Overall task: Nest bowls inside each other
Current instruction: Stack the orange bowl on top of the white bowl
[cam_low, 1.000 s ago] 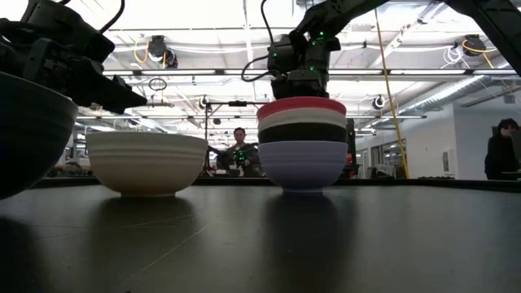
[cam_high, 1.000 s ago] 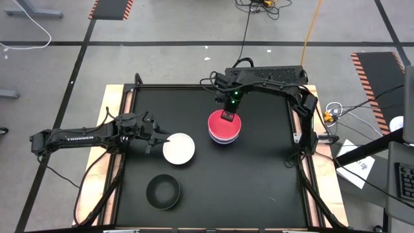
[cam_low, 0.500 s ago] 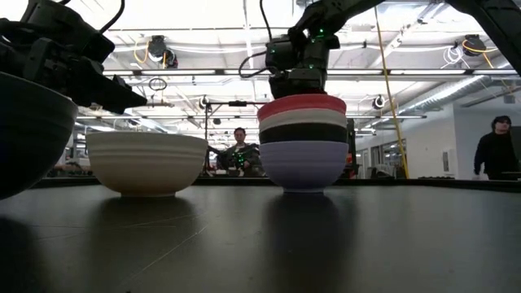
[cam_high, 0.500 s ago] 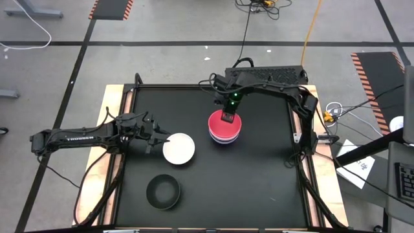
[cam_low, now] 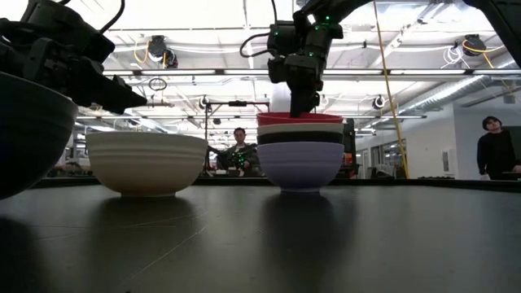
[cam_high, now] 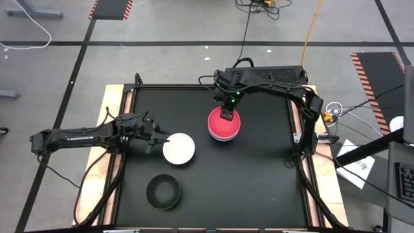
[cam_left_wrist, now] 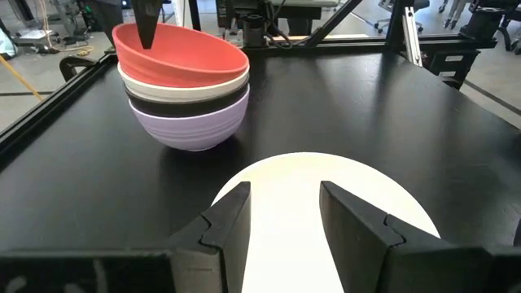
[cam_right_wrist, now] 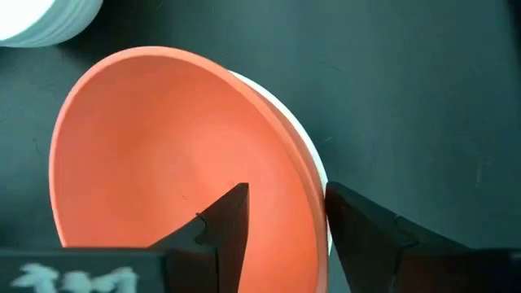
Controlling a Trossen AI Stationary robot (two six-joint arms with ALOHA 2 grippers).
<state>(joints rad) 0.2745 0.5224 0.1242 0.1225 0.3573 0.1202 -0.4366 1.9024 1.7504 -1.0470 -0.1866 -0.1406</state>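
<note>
A stack of bowls stands at the middle of the table: a red bowl (cam_high: 224,126) on top, nested in a white (cam_left_wrist: 187,85), a black (cam_left_wrist: 187,104) and a lavender bowl (cam_low: 299,163), which rests on the table. My right gripper (cam_right_wrist: 286,191) is open over the stack's far side, one finger inside the red bowl's rim and one outside. A second white bowl (cam_high: 179,149) stands alone to the left. My left gripper (cam_left_wrist: 285,187) hovers open above its left rim. A lone black bowl (cam_high: 163,192) sits near the front edge. My right gripper points down with its fingers astride the red bowl's far rim (cam_right_wrist: 313,212); a gap shows only on the inner side of the rim, and I cannot tell whether the outer finger touches it. The red bowl sits tilted in the stack, its far side raised.
Bare black tabletop (cam_high: 265,175) lies right of and in front of the stack. A raised frame (cam_high: 123,129) runs round the table. Beyond the far edge, people (cam_low: 492,146) show in the room.
My right gripper has opened and let go of the red bowl. The red bowl has dropped into the bowls beneath it, and the whole stack stands lower and more evenly centred than a second ago.
</note>
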